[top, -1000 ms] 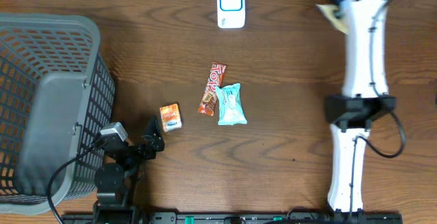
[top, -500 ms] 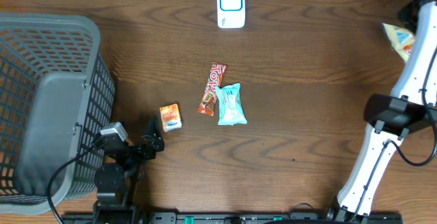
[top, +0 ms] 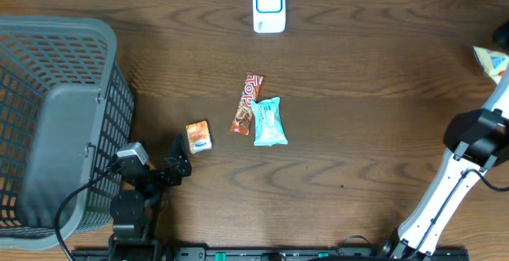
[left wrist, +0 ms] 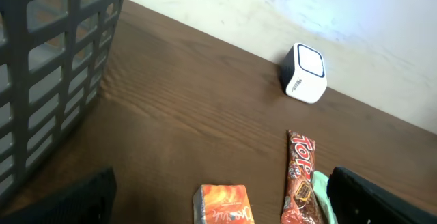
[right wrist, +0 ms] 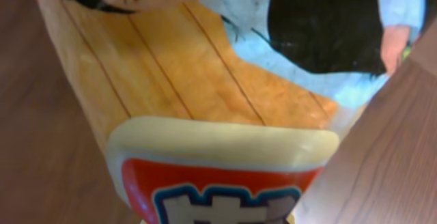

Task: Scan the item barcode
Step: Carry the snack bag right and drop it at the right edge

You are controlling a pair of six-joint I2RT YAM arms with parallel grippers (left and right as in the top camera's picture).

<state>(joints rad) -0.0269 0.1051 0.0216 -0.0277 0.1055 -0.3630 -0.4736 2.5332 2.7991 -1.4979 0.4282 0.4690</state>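
- The right gripper [top: 499, 50] is clenched on a snack packet [top: 489, 58], which sits at the counter's [top: 358, 94] right edge, toward the far-right corner.
- In the right wrist view the snack packet fills nearly the whole picture. An orange printed face and bold lettering are turned to the camera, and no barcode shows on that side.
- The scanner [top: 269, 6] stands at the middle of the far edge, well apart from the held packet. By my reading the packet is being carried away from it.
- Pinching the packet by one end probably left its faces free to be turned toward the scanner. Which face carries the code I cannot tell.
- The left gripper [top: 171, 165] is released, its jaws spread wide with nothing between them. It hovers near the near edge, just beside the basket [top: 48, 70].
- Parked there, it looks to be kept out of the way.
- A chocolate bar [top: 247, 103] and a teal packet [top: 269, 122] lie touching at mid-counter. An orange packet [top: 198, 136] lies a little apart, just ahead of the left gripper.
- The counter's right edge is presumably where items go once scanned.
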